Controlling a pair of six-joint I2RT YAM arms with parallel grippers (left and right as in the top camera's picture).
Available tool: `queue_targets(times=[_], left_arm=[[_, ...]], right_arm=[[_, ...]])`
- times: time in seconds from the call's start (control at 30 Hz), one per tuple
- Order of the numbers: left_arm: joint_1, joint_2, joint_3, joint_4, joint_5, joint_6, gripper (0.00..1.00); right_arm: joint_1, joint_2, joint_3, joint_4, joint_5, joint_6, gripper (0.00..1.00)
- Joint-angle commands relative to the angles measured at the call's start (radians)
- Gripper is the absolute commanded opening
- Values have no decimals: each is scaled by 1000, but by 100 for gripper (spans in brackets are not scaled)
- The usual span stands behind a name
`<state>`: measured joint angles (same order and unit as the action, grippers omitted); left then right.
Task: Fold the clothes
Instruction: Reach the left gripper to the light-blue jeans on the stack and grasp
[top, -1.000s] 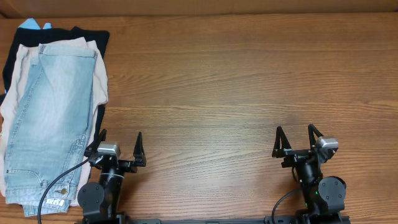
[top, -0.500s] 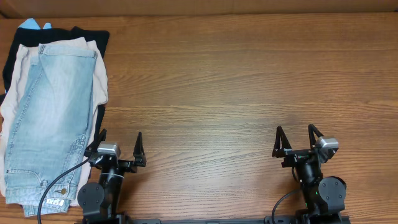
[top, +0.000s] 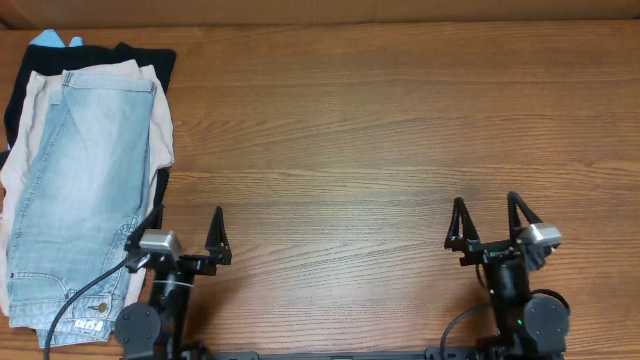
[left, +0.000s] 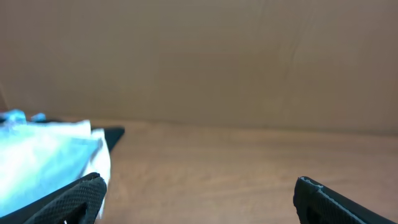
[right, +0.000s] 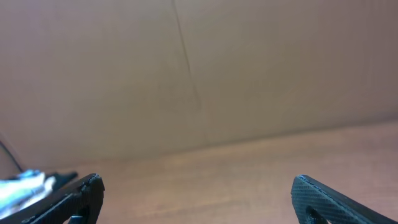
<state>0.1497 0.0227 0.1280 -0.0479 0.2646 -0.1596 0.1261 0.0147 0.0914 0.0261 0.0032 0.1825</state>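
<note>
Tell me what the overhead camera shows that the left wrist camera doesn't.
Only overhead: the denim shorts laid out full length on the beige garment, and the right gripper, open. Only left wrist: the plain brown wall behind the table, seen face on. Both: the open left gripper, the table, and the black garment.

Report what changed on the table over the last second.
The left hand shifted slightly to its own left, toward the denim shorts. The right hand rose slightly. Both are open and empty, so nothing was taken hold of or let go. The shorts lie as before on the beige garment.
</note>
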Motion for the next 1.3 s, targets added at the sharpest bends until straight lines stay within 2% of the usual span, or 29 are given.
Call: queue_targets(times=[0.0,0.37,0.57,0.9,1.1,1.27], left_arm=[[-5,44,103,-11,-2,-24,100],[-5,390,491,-168,51,-20,100],[-5,629,791,-373,88,51,100],[-6,998,1212,-768,91,138,100],[-6,1186,1316,-872,91,138,100],[-6,1283,1316,-887,77,146,100]], right_arm=[[5,-11,103,-7,-4,-9,100],[5,87,399,-248,-4,-35,100],[5,245,573,-375,-5,-35,100],[5,639,907,-670,-44,-32,100],[5,888,1083,-822,-105,-23,100],[5,1040,1124,-852,-128,-23,100]])
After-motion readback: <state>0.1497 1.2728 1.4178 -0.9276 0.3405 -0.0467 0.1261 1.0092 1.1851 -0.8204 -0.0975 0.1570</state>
